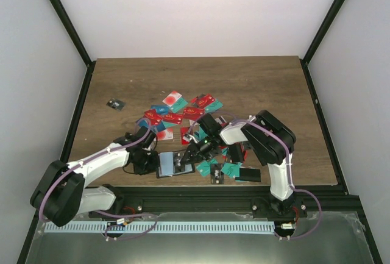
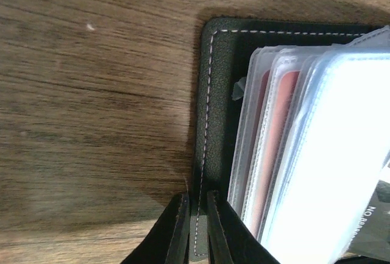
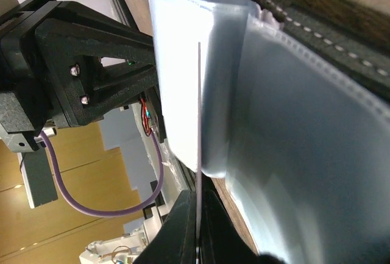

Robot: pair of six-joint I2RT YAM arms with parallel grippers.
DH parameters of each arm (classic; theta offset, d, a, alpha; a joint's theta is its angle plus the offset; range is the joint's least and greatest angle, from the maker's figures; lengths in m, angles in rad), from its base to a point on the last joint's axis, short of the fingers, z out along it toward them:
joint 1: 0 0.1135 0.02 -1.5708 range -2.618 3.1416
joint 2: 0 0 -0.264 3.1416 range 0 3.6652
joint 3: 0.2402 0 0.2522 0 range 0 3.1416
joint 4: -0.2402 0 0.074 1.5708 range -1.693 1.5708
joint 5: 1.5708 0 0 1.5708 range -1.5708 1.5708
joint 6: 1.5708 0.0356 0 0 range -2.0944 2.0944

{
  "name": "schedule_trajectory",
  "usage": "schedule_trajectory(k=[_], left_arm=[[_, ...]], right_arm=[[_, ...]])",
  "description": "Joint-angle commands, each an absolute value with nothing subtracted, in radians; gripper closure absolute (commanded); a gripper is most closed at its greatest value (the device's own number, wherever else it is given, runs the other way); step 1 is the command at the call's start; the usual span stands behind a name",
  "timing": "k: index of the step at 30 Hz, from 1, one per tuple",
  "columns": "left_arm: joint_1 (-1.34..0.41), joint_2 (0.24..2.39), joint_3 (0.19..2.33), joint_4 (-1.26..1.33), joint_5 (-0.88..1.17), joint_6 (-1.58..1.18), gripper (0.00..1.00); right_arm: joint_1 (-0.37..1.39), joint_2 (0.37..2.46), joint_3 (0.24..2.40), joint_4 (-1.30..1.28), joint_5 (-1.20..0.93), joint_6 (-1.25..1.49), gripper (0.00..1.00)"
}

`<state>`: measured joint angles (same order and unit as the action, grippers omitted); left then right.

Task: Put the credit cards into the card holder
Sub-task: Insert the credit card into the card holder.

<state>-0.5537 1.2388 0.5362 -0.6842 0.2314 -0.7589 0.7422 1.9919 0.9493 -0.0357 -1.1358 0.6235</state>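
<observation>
The card holder (image 1: 172,165) lies open near the front edge of the table, its grey-clear pockets (image 2: 317,154) fanned upward. My left gripper (image 2: 195,224) is shut on the stitched edge of its black cover (image 2: 220,93). In the right wrist view, my right gripper (image 3: 198,215) is shut on a thin credit card (image 3: 198,124). The card shows edge-on and stands between the clear pocket sleeves (image 3: 304,154). Many red, teal and blue credit cards (image 1: 183,113) lie scattered behind the holder and to its right (image 1: 222,167).
A small black item (image 1: 114,104) sits alone at the left of the table. A flat black case (image 1: 248,174) lies by the right arm's base. The black frame rail (image 1: 201,192) runs just in front of the holder.
</observation>
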Motion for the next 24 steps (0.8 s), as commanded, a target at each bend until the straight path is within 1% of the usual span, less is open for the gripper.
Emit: schedule_trajectory(k=[1,8,24], left_arm=[[-0.548,1.25,0.503,-0.637,0.259,-0.777,0.89],[-0.549,1.252,0.496,-0.618,0.269,-0.79,0.89],[-0.549,1.228,0.48,-0.614,0.273,-0.813,0.89]], right_arm=[[0.753,2.019,0.974,0.0,-1.186,0.636,0.99],[0.756,2.046,0.993,0.043,-1.226,0.658,0.99],[0.766,2.104,1.064,-0.001,-1.247,0.62,0.99]])
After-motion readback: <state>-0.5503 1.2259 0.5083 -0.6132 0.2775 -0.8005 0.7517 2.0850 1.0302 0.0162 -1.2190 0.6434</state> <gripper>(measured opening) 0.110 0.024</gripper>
